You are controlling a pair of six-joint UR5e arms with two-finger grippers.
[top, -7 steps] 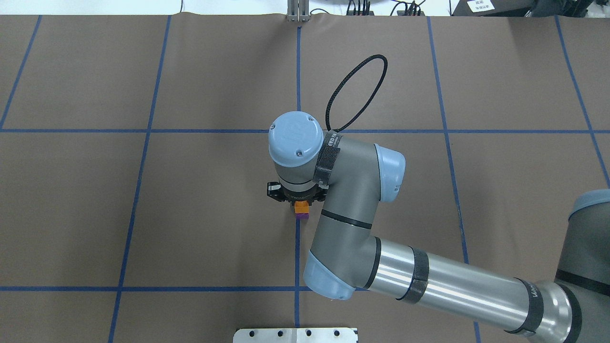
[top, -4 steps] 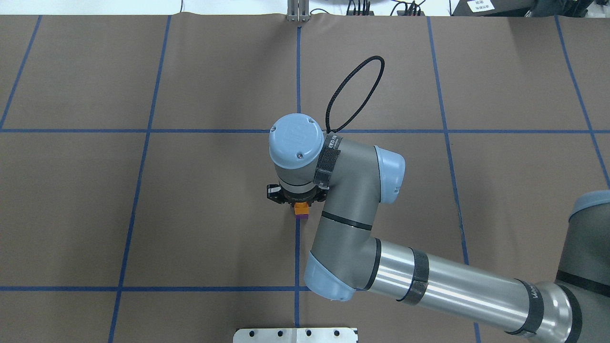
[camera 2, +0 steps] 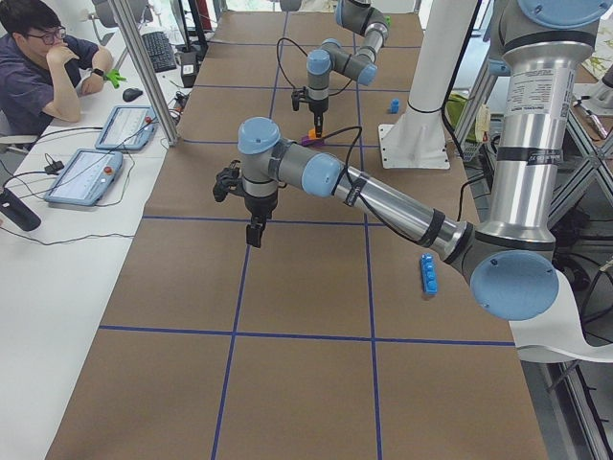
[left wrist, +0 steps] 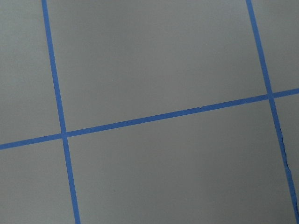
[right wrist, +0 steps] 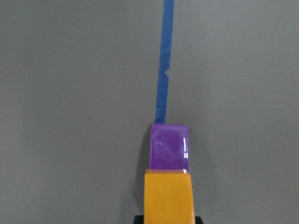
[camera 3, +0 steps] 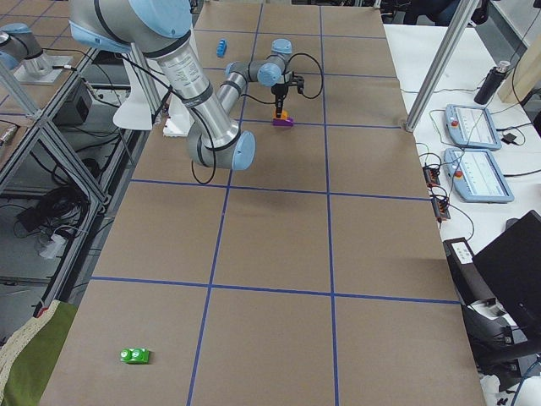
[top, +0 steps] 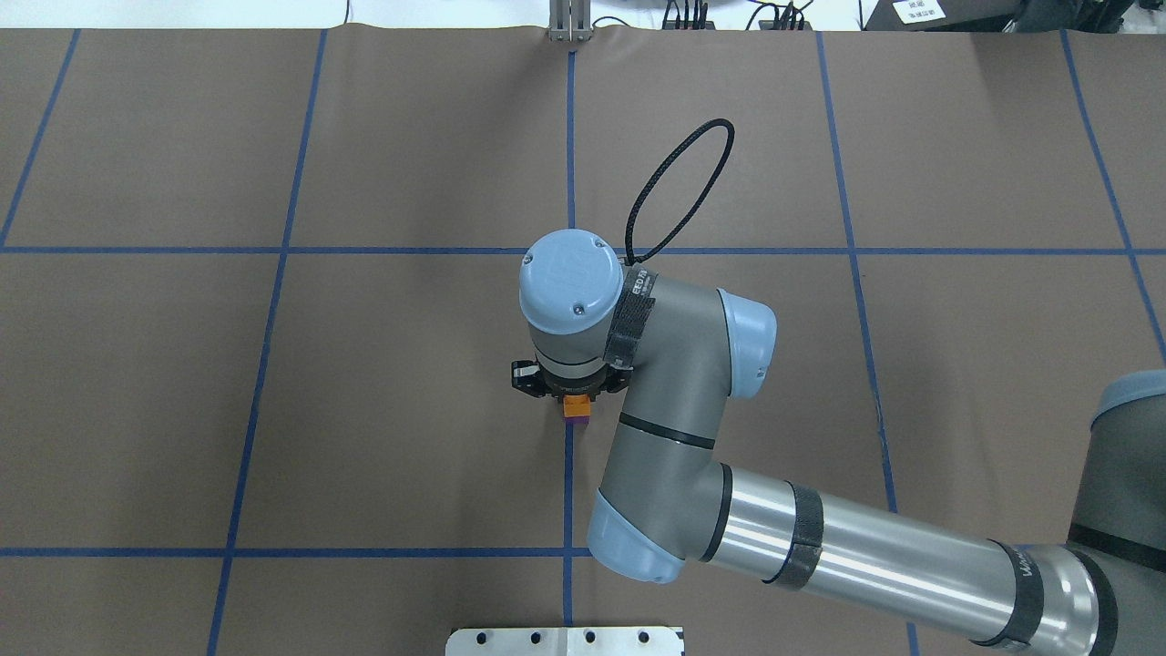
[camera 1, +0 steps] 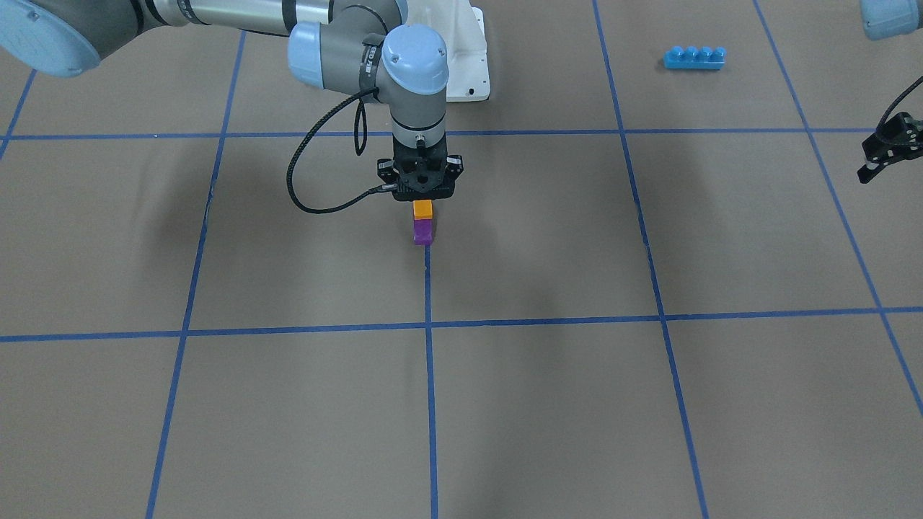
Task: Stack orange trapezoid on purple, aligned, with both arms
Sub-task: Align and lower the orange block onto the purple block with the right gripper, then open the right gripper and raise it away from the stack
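The orange trapezoid (camera 1: 423, 209) is held in my right gripper (camera 1: 423, 205), which is shut on it and points straight down. The purple block (camera 1: 423, 232) stands on the table directly under it, at the end of a blue tape line. The two look stacked or nearly touching; I cannot tell if they are seated. In the overhead view the orange trapezoid (top: 576, 406) covers all but a sliver of the purple block (top: 576, 420). The right wrist view shows the orange trapezoid (right wrist: 168, 198) and the purple block's smooth face. My left gripper (camera 1: 876, 162) hangs empty far off; its jaws are unclear.
A long blue four-stud brick (camera 1: 694, 57) lies near the white pedestal base (camera 1: 469, 68). A green block (camera 3: 135, 355) lies at the table's near end in the right view. A seated operator (camera 2: 38, 67) and tablets are beside the table.
My right arm has shifted slightly and lowered the orange trapezoid, so it now hides more of the purple block in the overhead view.
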